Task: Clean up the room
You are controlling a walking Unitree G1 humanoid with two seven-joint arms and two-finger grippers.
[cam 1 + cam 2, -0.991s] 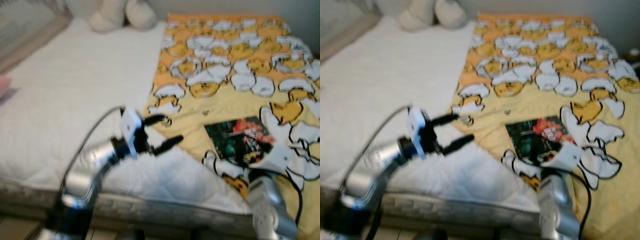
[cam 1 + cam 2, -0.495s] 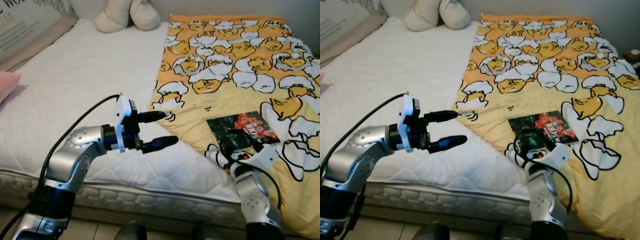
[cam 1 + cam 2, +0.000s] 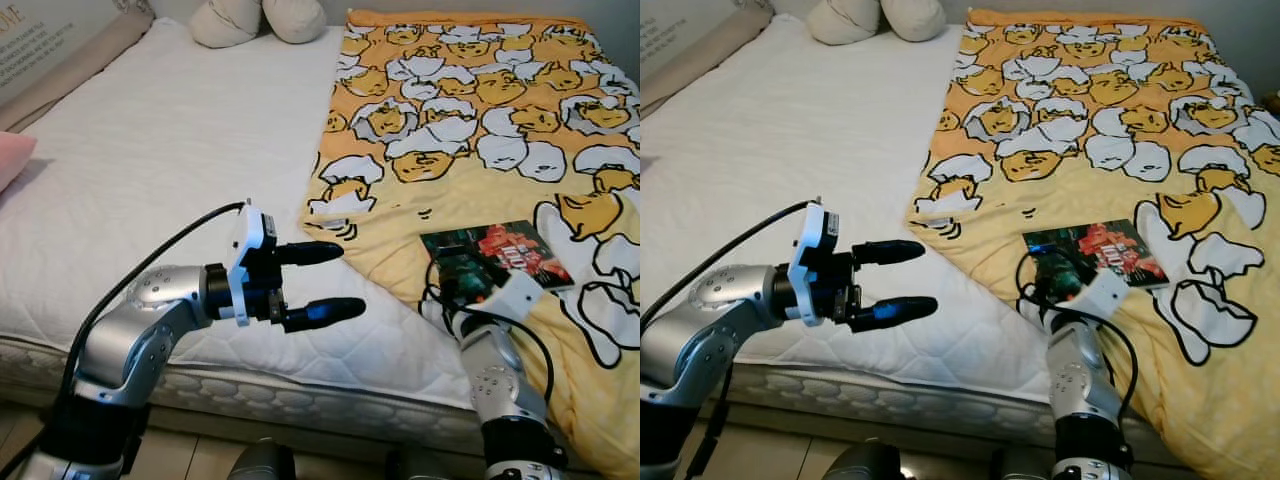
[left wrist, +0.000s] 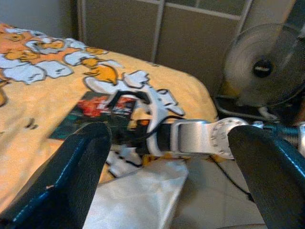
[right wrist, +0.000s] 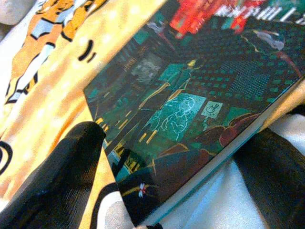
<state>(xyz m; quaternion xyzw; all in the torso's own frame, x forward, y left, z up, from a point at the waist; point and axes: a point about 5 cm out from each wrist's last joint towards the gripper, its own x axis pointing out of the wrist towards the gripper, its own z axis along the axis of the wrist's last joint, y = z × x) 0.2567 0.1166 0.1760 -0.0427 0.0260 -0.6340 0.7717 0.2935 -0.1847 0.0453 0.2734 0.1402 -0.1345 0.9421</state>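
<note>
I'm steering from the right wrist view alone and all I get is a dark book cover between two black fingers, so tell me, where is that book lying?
Observer: The book lies flat on the yellow blanket, near the bed's front edge.
Operator: Is my right gripper on it?
Observer: The right gripper is at the book's near corner, fingers open on either side.
Operator: And the left arm?
Observer: The left gripper hovers open over the white mattress, apart from the book.
Operator: Anything else on the bed?
Observer: Two cream pillows at the far end.
</note>
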